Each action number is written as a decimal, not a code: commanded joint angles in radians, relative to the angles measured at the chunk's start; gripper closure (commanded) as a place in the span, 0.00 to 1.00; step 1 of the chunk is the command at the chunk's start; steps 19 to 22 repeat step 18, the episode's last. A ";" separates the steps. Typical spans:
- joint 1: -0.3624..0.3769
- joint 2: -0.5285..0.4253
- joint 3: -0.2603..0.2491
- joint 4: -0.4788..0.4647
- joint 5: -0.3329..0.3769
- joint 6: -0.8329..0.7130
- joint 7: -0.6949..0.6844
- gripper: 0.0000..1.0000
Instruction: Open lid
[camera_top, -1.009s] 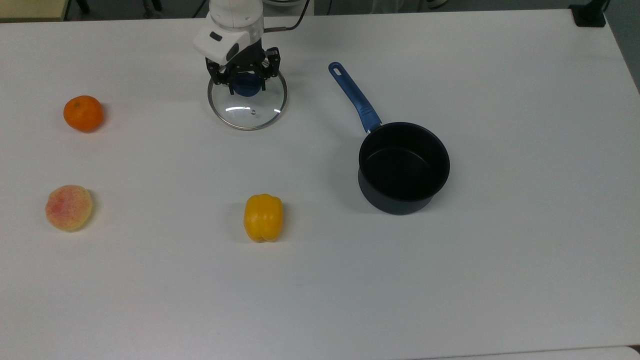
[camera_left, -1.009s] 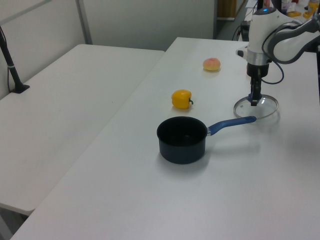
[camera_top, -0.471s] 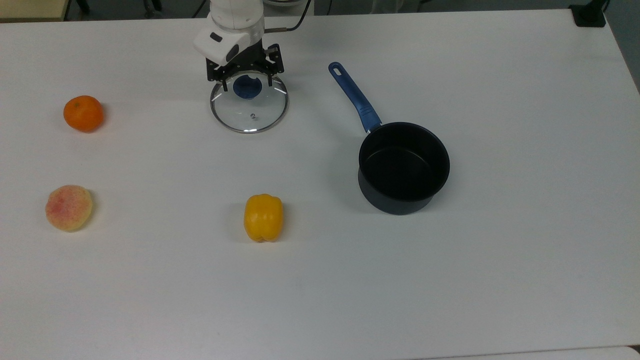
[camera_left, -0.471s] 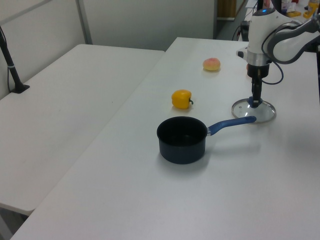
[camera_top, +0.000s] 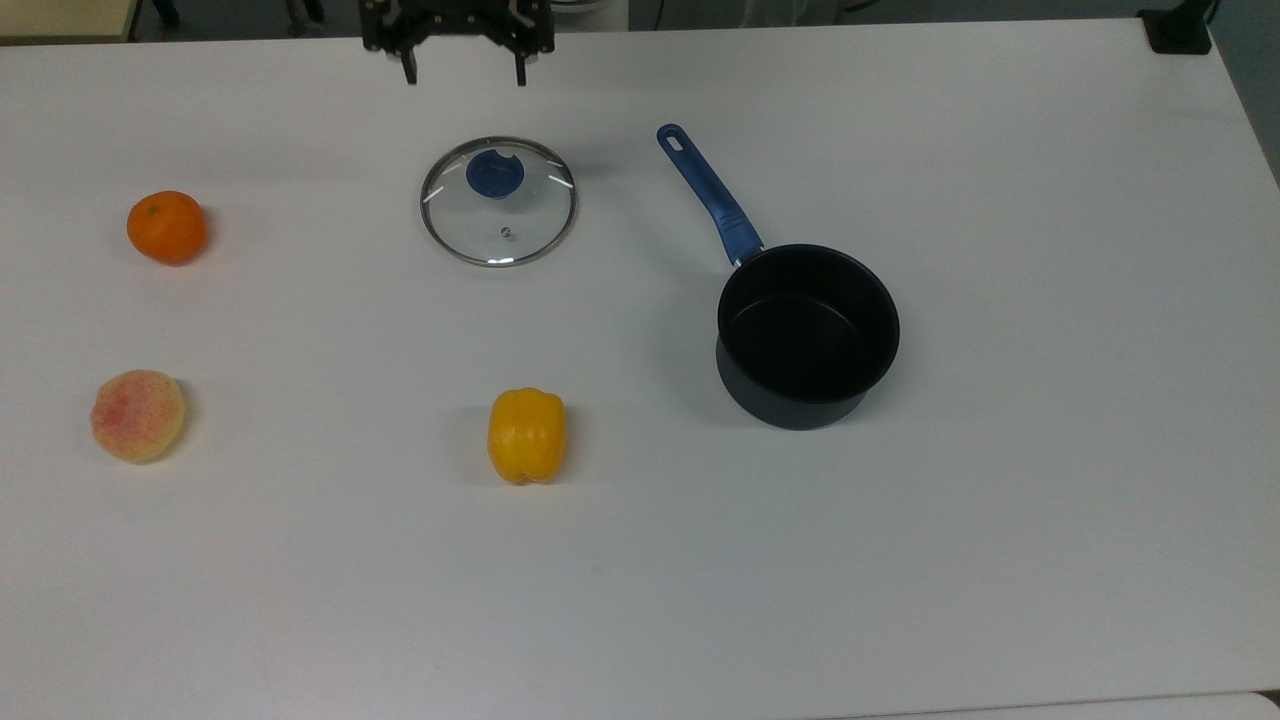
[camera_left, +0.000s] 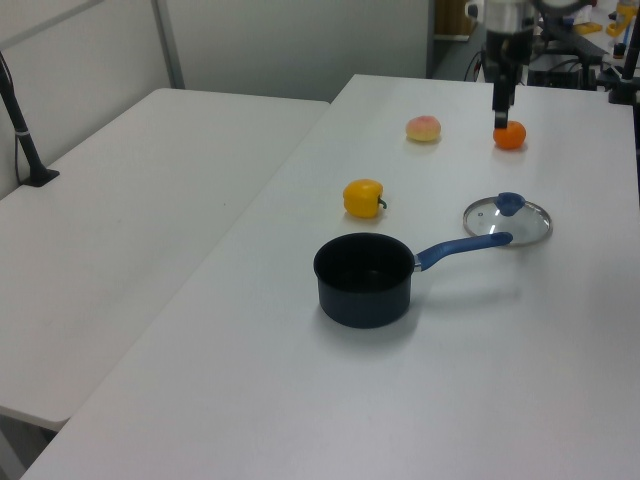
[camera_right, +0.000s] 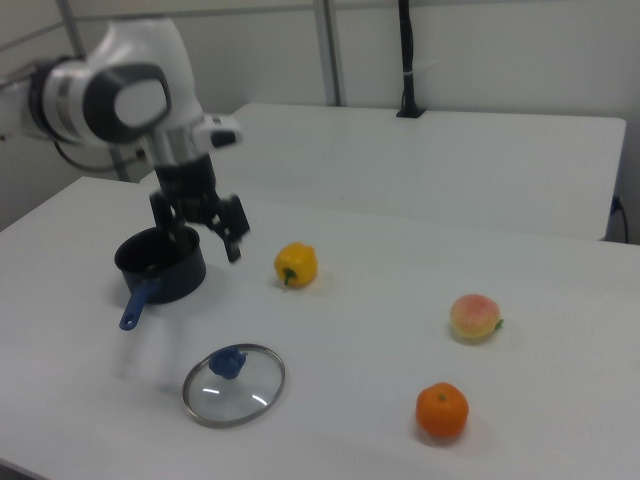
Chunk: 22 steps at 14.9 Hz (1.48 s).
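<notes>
The lid (camera_top: 500, 212) lies flat on the white table, a clear glass disc with a metal rim and a blue knob (camera_top: 494, 174). It rests left of the dark saucepan (camera_top: 808, 335) in the top view, apart from it. The saucepan stands uncovered, its blue handle (camera_top: 708, 195) pointing toward the lid. My gripper (camera_top: 464, 75) hangs open and empty, raised well above the lid near the table's far edge. The left view has the gripper (camera_left: 500, 110) high over the lid (camera_left: 507, 220). In the right view the gripper (camera_right: 205, 245) is in front of the saucepan (camera_right: 150, 262), with the lid (camera_right: 234, 384) below.
An orange (camera_top: 166, 227) and a peach (camera_top: 138, 415) sit at the top view's left. A yellow bell pepper (camera_top: 527, 435) lies near the middle. The table (camera_top: 1050, 520) spreads wide and bare at the top view's right and front.
My gripper let go of the lid's knob, opened, and rose up and away toward the table's far edge. The lid settled flat on the table.
</notes>
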 joint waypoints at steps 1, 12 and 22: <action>0.017 0.014 0.024 0.150 0.056 -0.106 0.120 0.00; 0.048 0.028 0.019 0.210 0.114 -0.013 -0.036 0.00; 0.049 0.026 0.013 0.199 0.116 -0.022 -0.030 0.00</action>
